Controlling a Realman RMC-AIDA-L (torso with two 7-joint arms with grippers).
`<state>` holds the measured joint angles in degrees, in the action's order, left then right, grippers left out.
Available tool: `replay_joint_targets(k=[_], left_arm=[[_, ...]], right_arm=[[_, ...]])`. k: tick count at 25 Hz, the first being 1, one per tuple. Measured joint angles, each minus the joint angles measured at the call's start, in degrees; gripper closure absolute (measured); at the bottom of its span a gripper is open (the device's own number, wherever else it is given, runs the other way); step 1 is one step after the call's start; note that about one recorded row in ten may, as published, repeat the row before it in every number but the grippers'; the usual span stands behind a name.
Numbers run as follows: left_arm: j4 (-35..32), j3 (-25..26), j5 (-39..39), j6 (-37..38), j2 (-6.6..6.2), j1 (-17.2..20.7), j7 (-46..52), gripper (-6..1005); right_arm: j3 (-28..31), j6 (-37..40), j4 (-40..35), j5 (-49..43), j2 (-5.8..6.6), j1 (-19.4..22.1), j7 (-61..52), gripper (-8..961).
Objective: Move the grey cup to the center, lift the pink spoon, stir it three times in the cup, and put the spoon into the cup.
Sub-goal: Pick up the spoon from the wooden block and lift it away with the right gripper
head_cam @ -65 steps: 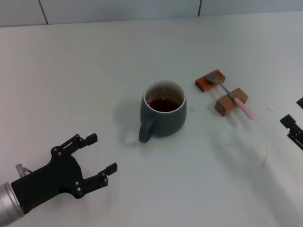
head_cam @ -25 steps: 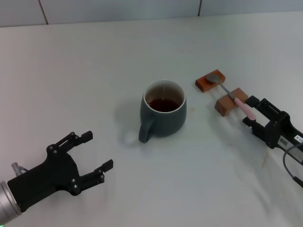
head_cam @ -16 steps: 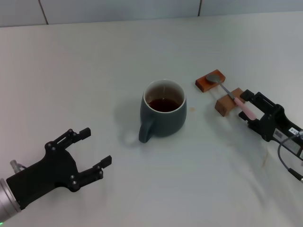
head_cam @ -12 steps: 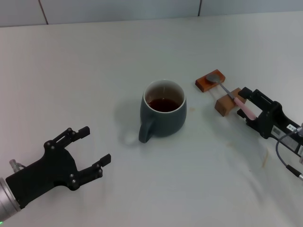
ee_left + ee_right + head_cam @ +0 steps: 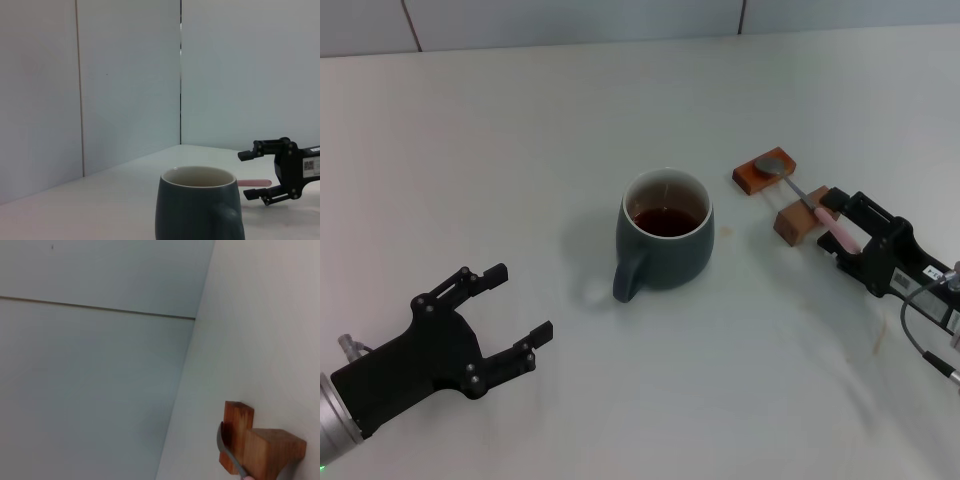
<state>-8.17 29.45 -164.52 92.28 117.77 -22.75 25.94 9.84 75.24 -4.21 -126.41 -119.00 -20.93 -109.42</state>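
1. The table (image 5: 520, 130) filled the head view, a pale bare surface running up to a tiled wall (image 5: 570, 20) along the top edge.
2. The left gripper (image 5: 505, 305) sat at the lower left of the frame, fingers spread wide and holding nothing, well apart from the cup.
3. The right gripper (image 5: 832, 232) lay at the right of the frame, its jaws parted on either side of the spoon's pink handle; whether they touched it could not be told.
4. The grey cup (image 5: 665, 240) stood near the middle of the frame with dark liquid inside and its handle turned toward the lower left.
5. Two wooden blocks (image 5: 798, 222) lay right of the cup.
6. The pink spoon (image 5: 810, 205) rested across both blocks, its metal bowl on the farther block.
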Motion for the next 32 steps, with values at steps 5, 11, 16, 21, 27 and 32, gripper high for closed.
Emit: replay_joint_targets(k=[5, 11, 16, 21, 27, 32], left_arm=[[0.0, 0.0, 0.0, -0.05, 0.06, -0.02, -0.01, 155], [0.0, 0.0, -0.01, -0.05, 0.11, -0.02, 0.01, 155], [0.02, 0.0, -0.01, 0.24, 0.19, 0.1, 0.07, 155], [0.17, 0.0, -0.01, 0.35, 0.18, 0.28, 0.05, 155], [0.27, -0.01, -0.01, 0.36, 0.22, 0.53, -0.08, 155], [0.45, -0.01, -0.01, 0.36, 0.24, 0.83, -0.16, 155]], right_arm=[[0.0, -0.02, 0.0, -0.05, 0.0, 0.38, 0.0, 216], [0.0, -0.02, 0.1, -0.07, 0.0, 0.83, -0.22, 269], [0.0, -0.02, 0.18, -0.07, 0.0, 1.22, -0.67, 313], [0.05, 0.0, 0.18, -0.06, 0.0, 1.67, -0.64, 531], [0.54, 0.12, 0.17, 0.32, 0.0, 2.06, 0.39, 635], [0.78, 1.09, 0.33, 0.56, -0.07, 1.94, 3.82, 824]])
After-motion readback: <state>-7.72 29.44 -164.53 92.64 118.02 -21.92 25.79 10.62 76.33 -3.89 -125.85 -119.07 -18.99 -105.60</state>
